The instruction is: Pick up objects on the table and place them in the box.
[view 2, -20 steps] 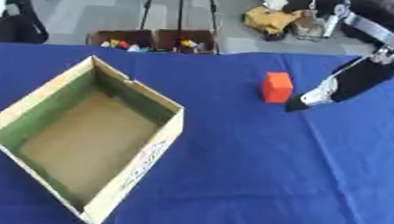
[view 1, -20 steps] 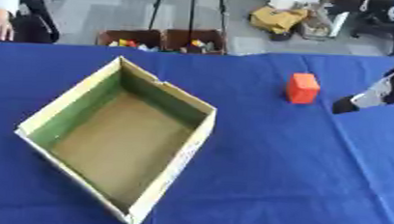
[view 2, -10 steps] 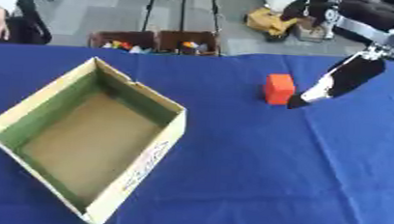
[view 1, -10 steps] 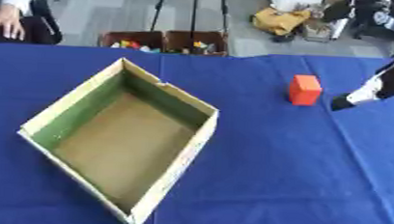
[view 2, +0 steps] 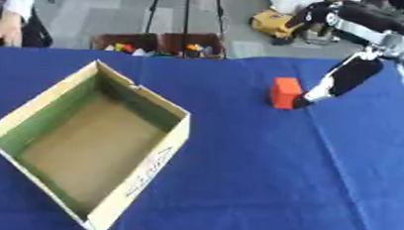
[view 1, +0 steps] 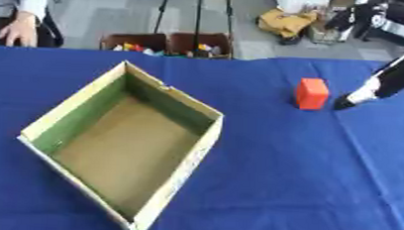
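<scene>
**Right hand closing in on the red block, box waiting empty**

Left eye view: the red block [view 1: 311, 93] stands upright on the blue table [view 1: 262, 189], well to the right of the cardboard box [view 1: 122, 142] and a little farther from the robot than the box's middle. The right hand [view 1: 382, 84] slants down just right of the block, its dark tip near the block's lower right side. From here I cannot tell whether the tip touches the block, but the fingers are spread wide apart, one low by the block and one higher up. The wrist and arm run off the picture's right edge.

Right eye view: the block sits just left of the hand's tip, the two so close that contact is possible but not certain. The box holds nothing visible.

The risk, as I judge it: the hand comes at the block from one side only, so a further advance could push it toward the box or tip it over rather than enclose it. The cloth may also let it slide. The left hand shows in neither view.
</scene>
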